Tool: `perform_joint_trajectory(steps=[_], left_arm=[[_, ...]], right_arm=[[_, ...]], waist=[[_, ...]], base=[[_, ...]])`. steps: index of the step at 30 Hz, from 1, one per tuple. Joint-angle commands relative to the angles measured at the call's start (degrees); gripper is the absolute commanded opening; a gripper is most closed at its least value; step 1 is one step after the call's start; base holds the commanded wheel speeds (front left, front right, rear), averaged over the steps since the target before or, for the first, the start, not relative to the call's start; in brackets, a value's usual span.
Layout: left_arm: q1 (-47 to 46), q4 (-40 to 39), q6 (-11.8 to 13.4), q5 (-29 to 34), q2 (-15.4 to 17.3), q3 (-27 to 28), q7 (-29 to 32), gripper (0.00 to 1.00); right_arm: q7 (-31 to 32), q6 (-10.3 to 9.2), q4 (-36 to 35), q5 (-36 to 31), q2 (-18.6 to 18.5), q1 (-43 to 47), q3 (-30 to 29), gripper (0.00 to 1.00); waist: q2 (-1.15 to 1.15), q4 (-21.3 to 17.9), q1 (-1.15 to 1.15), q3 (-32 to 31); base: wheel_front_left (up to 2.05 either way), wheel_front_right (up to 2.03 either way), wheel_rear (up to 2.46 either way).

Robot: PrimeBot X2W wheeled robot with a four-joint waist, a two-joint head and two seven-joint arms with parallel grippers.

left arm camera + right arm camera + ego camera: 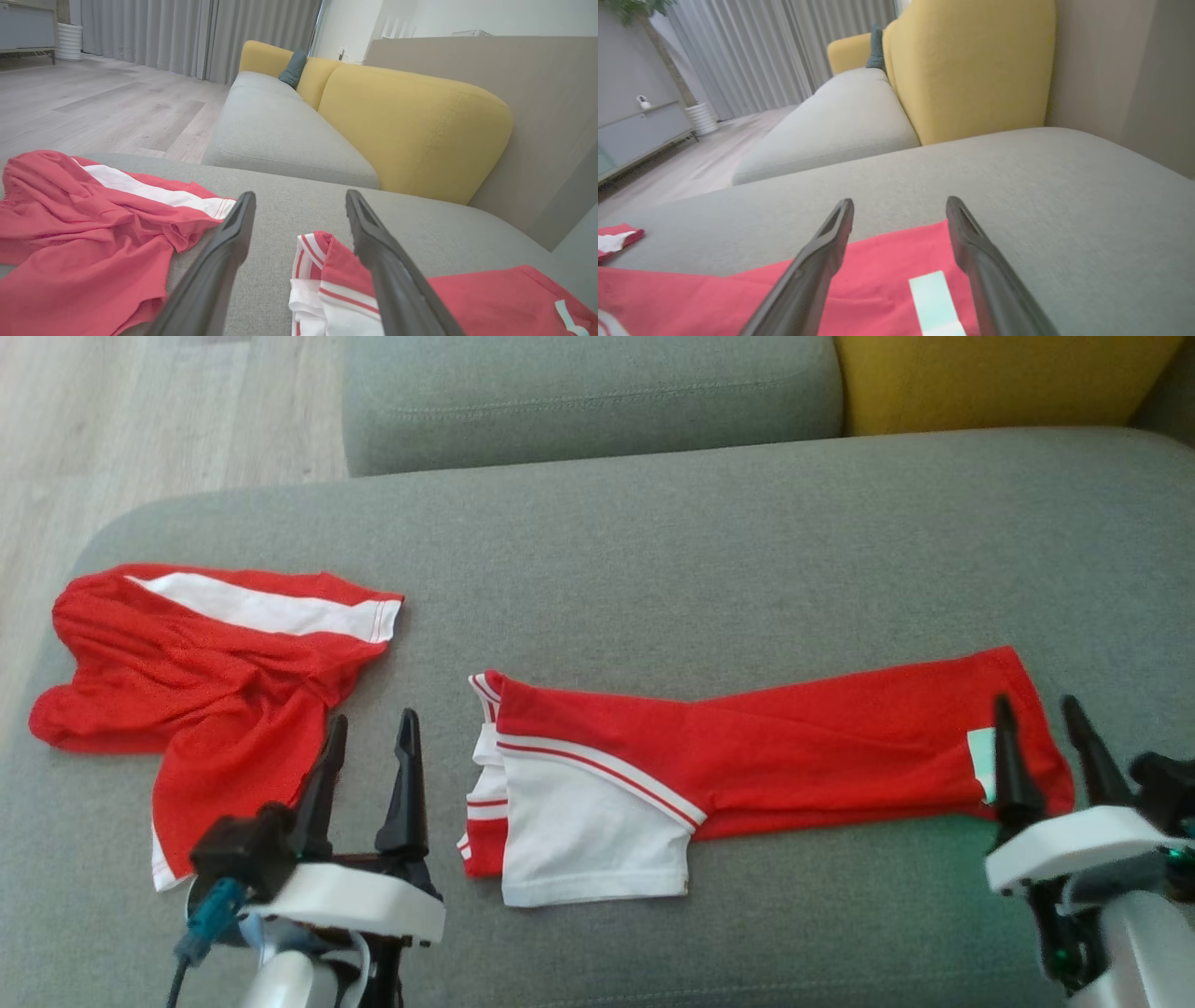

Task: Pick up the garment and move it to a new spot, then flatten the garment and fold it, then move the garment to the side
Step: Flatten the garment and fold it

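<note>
The garment point(794, 747) is a long red piece with a white, red-striped end, lying folded and flat across the grey seat cushion point(653, 551). My left gripper point(373, 721) hovers open just off its white left end, between it and a second, crumpled red garment point(205, 663). My right gripper point(1036, 704) stands open over the garment's right end, beside a pale label point(980, 756). In the left wrist view the open fingers of the left gripper point(300, 196) frame the striped end point(327, 261). The right wrist view has the right gripper point(901, 201) above red cloth point(887, 270) and the label point(934, 298).
The crumpled red garment point(84, 233) with a white band covers the cushion's left part near its edge. Beyond lie another grey seat cushion point(588, 401), a yellow back cushion point(990, 383) and wooden floor point(140, 420) off the left side.
</note>
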Motion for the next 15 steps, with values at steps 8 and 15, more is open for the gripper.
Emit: perform_joint_trajectory(steps=[8,15], left_arm=[[-4.16,0.98,-5.06,4.15,-1.81,4.82,-0.51,1.0],[-5.85,2.36,-6.51,5.07,-2.23,4.99,-0.51,1.0]], right_arm=[[5.5,-0.05,7.59,-7.22,2.53,-7.16,-10.9,1.0],[10.04,-0.05,13.31,-12.74,3.24,-11.81,-17.51,1.0]], waist=[[0.0,1.08,0.0,3.39],[0.0,2.3,0.0,6.62]], base=[[0.0,0.0,0.0],[0.0,0.0,0.0]])
